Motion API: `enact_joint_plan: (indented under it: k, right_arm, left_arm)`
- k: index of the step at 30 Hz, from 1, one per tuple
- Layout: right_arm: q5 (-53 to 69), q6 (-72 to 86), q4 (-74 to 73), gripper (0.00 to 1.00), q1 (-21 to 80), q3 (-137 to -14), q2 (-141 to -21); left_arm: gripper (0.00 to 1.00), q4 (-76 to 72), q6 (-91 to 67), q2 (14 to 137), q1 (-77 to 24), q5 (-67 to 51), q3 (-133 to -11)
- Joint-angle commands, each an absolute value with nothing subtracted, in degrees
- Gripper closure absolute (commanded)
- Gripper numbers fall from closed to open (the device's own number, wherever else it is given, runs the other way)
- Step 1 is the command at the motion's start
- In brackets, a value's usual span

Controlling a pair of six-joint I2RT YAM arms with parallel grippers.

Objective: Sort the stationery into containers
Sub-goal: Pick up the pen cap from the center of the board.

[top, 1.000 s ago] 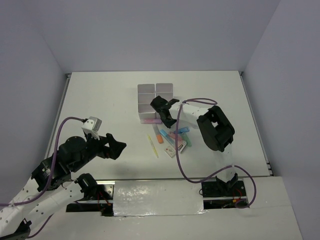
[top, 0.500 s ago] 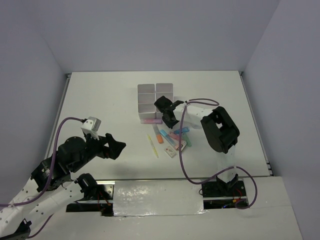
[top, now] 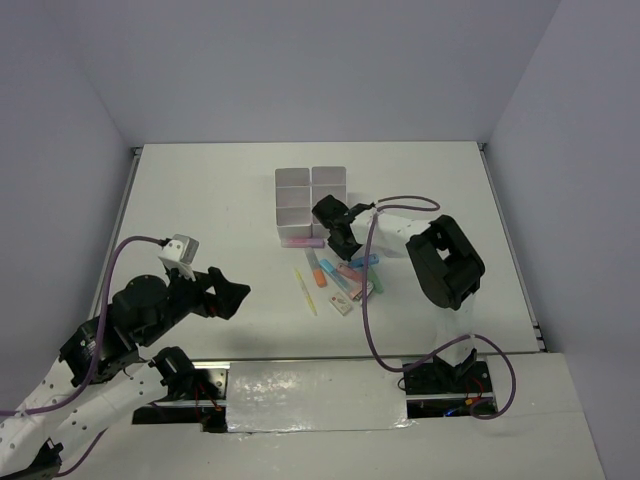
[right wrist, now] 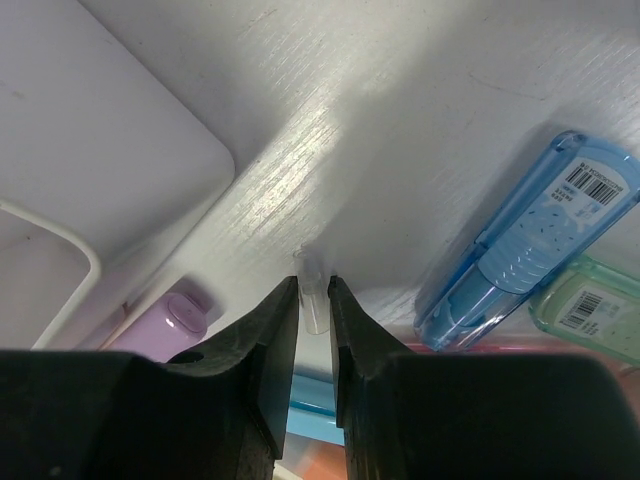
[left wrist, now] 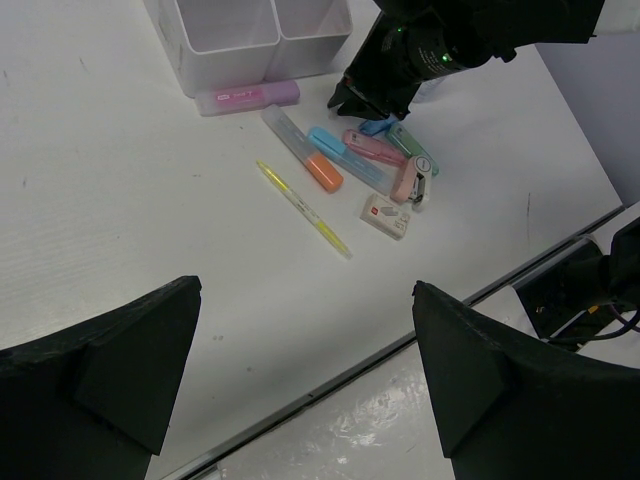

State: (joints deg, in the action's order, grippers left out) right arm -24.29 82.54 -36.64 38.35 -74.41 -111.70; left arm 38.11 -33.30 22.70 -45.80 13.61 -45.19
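The white six-compartment containers stand mid-table. Just in front lies the stationery: a pink marker, a thin yellow pen, an orange-capped marker, a white eraser and blue pieces. My right gripper is down at the pile's far edge, beside the containers. In the right wrist view its jaws press on a tiny clear bottle on the table, between a blue marker and the pink marker. My left gripper hangs open at the near left, holding nothing.
The containers' near corner is close to the left of the right fingers. A green piece lies under the blue marker. The right arm's purple cable loops over the table toward the near edge strip.
My right gripper has shifted slightly toward the pile, and its jaws have narrowed onto the clear bottle. The left arm has barely moved.
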Motion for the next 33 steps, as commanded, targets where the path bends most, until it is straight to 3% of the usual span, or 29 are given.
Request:
enact_joint_plan:
  k: [1, 10, 15, 17, 25, 33]
  right_arm:
    - [-23.38, 79.45, -44.29, 0.73, 38.23, -71.63, -113.29]
    - [-22.41, 74.09, -43.51, 0.73, 38.06, -72.42, -116.72]
    - [-22.41, 73.30, -42.37, 0.88, 37.97, -70.15, -117.25]
    - [-21.54, 72.25, -40.27, 1.00, 38.14, -69.35, -116.81]
    - [-21.35, 67.94, -37.70, 1.00, 38.23, -71.54, -112.78]
    - [-30.83, 62.23, -40.43, 1.00, 41.22, -76.81, -98.01]
  left_arm:
    - [0.01, 36.39, -33.49, 22.06, -45.97, 14.06, -45.26]
    - [0.01, 36.47, -33.49, 21.88, -45.97, 13.89, -45.26]
    - [0.01, 36.30, -33.31, 22.32, -46.14, 13.71, -45.26]
    - [0.01, 36.30, -33.31, 22.59, -46.14, 13.62, -45.35]
    - [0.01, 37.18, -34.97, 22.67, -46.14, 15.90, -45.61]
    - [0.01, 39.12, -42.44, 32.68, -46.14, 20.65, -46.15]
